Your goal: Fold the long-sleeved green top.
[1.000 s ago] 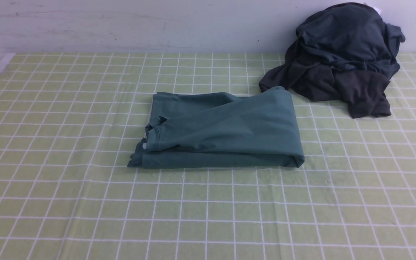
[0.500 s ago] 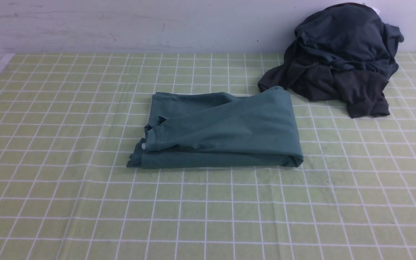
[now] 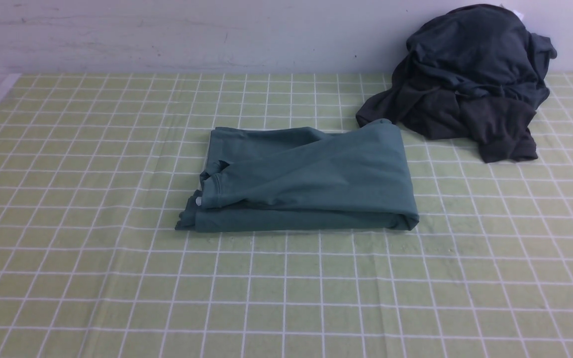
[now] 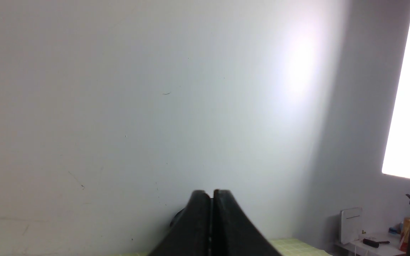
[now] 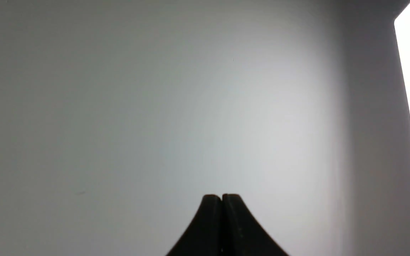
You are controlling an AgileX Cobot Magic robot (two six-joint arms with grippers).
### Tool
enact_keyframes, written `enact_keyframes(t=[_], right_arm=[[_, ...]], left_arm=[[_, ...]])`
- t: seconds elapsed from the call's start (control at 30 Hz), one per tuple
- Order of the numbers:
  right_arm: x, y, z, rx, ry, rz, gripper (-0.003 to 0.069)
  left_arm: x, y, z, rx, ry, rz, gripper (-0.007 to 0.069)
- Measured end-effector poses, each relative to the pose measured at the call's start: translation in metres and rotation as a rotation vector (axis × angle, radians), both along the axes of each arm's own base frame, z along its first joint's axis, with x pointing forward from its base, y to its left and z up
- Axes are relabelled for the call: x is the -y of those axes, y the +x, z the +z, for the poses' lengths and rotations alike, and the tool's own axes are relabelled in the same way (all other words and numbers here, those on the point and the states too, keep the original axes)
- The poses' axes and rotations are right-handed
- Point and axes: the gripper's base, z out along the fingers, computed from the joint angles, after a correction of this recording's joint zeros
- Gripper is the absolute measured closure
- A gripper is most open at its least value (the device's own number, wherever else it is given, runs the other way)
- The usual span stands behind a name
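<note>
Two grippers show only in their wrist views, aimed at a bare wall: the left gripper (image 4: 212,193) has its jaws pressed together on nothing, and so has the right gripper (image 5: 221,197). At the middle of the checked cloth (image 3: 67,278) lies the green long-sleeved top (image 3: 306,181), a flat layered rectangle with a cuff at its nine o'clock edge. At two o'clock, seemingly touching its corner, sits the dark pile (image 3: 470,79). Folding looks essentially done; at most the ragged nine o'clock edge wants squaring.
</note>
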Motion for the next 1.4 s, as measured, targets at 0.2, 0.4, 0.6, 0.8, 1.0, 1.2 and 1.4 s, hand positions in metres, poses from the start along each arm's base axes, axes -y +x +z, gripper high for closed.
enact_keyframes(t=[0.2,0.4,0.6,0.8,1.0,1.2,1.4], right_arm=[[-0.008,0.016,-0.026,-0.331,0.012,0.109,0.0673],[-0.018,0.021,-0.055,-0.665,-0.046,0.195,0.0673],[-0.019,0.019,-0.074,-0.869,-0.050,0.211,0.0673],[-0.018,0.019,-0.074,-0.873,0.007,0.204,0.0673],[-0.017,0.019,-0.074,-0.874,0.024,0.201,0.0673],[-0.016,0.019,-0.074,-0.871,0.063,0.194,0.0673],[-0.015,0.019,-0.074,-0.872,0.057,0.187,0.0673]], left_arm=[[0.000,0.000,0.000,0.000,0.000,0.001,0.0625],[0.000,0.000,0.000,0.004,0.008,0.005,0.0625],[0.000,0.000,0.000,0.006,0.012,0.006,0.0625],[0.000,0.000,0.000,0.006,0.011,0.006,0.0625],[0.000,0.000,0.000,0.006,0.011,0.006,0.0625],[0.000,0.000,0.000,0.006,0.011,0.007,0.0625],[0.000,0.000,0.000,0.006,0.011,0.007,0.0625]])
